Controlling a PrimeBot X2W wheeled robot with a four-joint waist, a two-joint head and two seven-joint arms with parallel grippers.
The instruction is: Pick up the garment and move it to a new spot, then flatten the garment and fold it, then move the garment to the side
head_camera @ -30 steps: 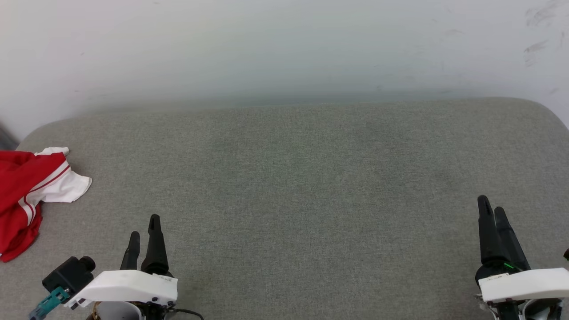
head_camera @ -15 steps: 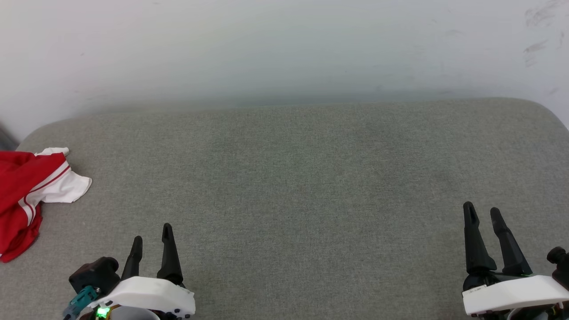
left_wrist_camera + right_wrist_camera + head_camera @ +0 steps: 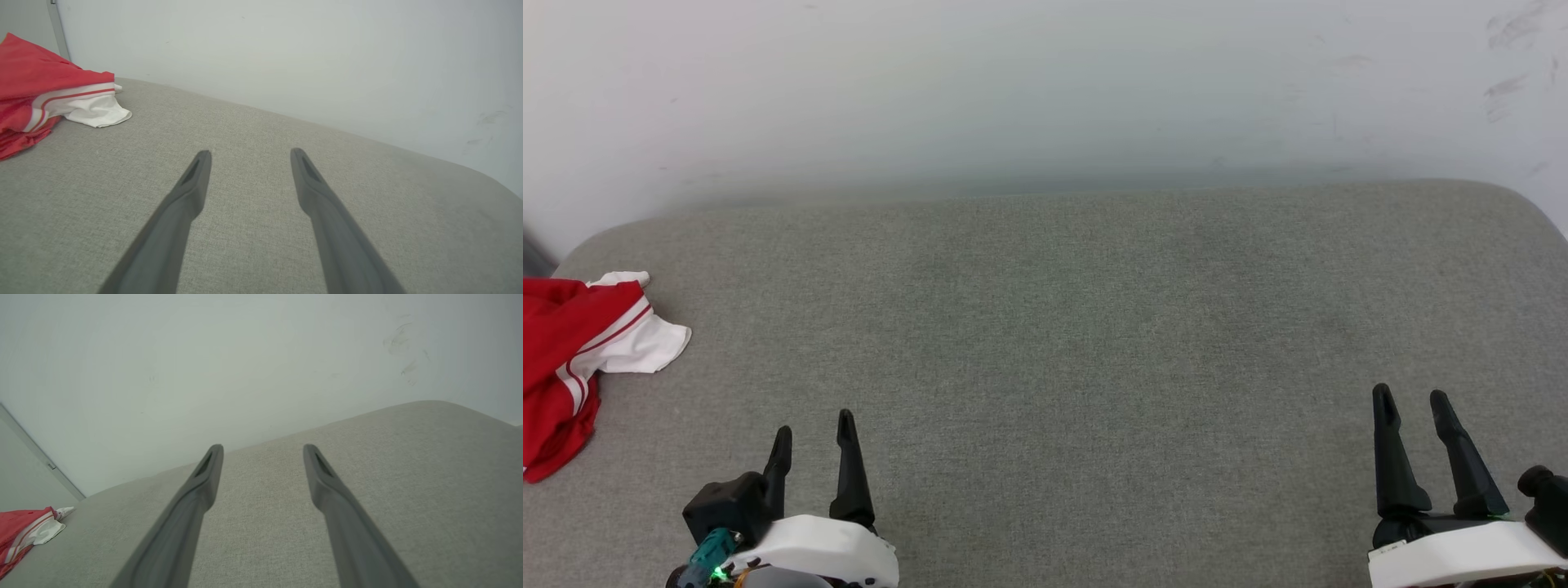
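Obs: Since a second ago the left gripper point(image 3: 815, 421) has drawn back and slid inward; the right gripper point(image 3: 1410, 391) has drawn back and turned, its gap now showing.
Chk: Jaws?
Obs: Both spread wide, nothing between them, above bare grey cushion point(image 3: 1062, 327).
Chk: Where is the garment point(image 3: 564, 359)?
Obs: Crumpled at the cushion's left edge, unmoved, well apart from the left gripper.
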